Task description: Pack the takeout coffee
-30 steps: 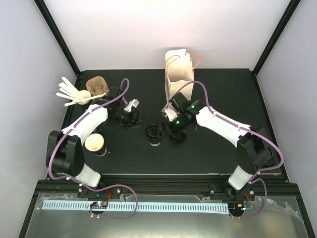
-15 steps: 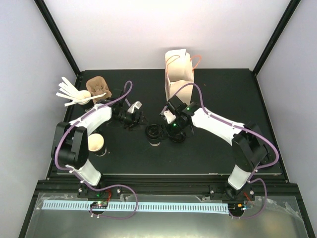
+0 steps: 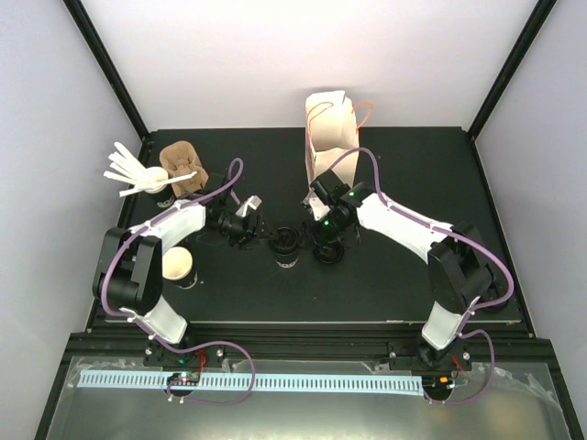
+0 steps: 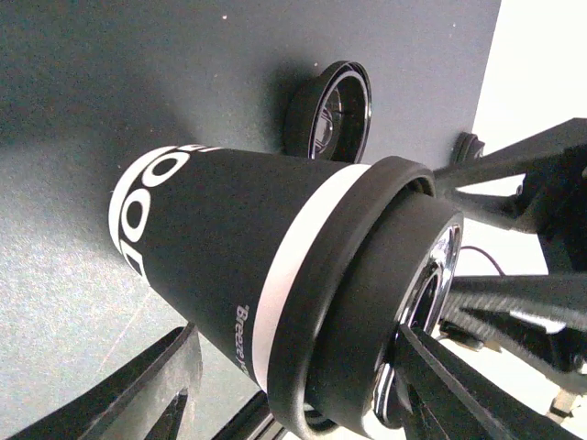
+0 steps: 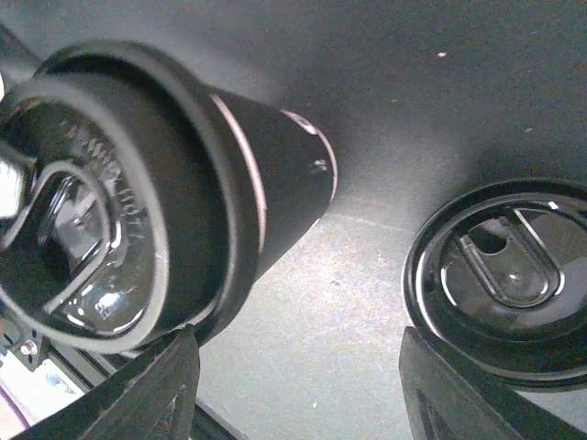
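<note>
**A:** What is changing, starting from the near edge of the black table [image 3: 394, 284]?

**B:** The lidless black paper cup with the tan inside [image 3: 176, 266], beside the left arm's base, is staying where it was. A little further in, the left arm is stretching more toward the middle than a second ago. The left gripper [image 4: 298, 341] is now standing around the small black paper cup with white lettering and a round black plastic lid [image 4: 211, 247]. That cup is not moving; it is standing on the table between the two arms. Both claws are also getting narrower.

**A:** Is the left claw holding it, then?

**B:** That cannot be told. One finger is lying on each side, very near the lid's rim, but the wrist view is not showing whether they are pressing.

**A:** And the right gripper [image 5: 298, 344]?

**B:** It is hanging low just beside the same cup, with its fingers partly apart and only bare table between them. It is holding nothing. A second round black plastic lid [image 5: 509, 275] is lying just beside it, apparently flat on the table.

**A:** What is this meaning for the task?

**B:** Probably the lidded cup is being taken for lifting. It is not packed yet.

**A:** How are the arms posing?

**B:** Both are bending inward, with elbows out and wrists low.

**A:** And further back?

**B:** The black cup with white stirrer sticks [image 3: 147, 179] and the brown moulded-pulp carrier [image 3: 183, 167] are standing at the far left. The pale paper bag with handles [image 3: 328, 137] is standing behind the right gripper.
</note>
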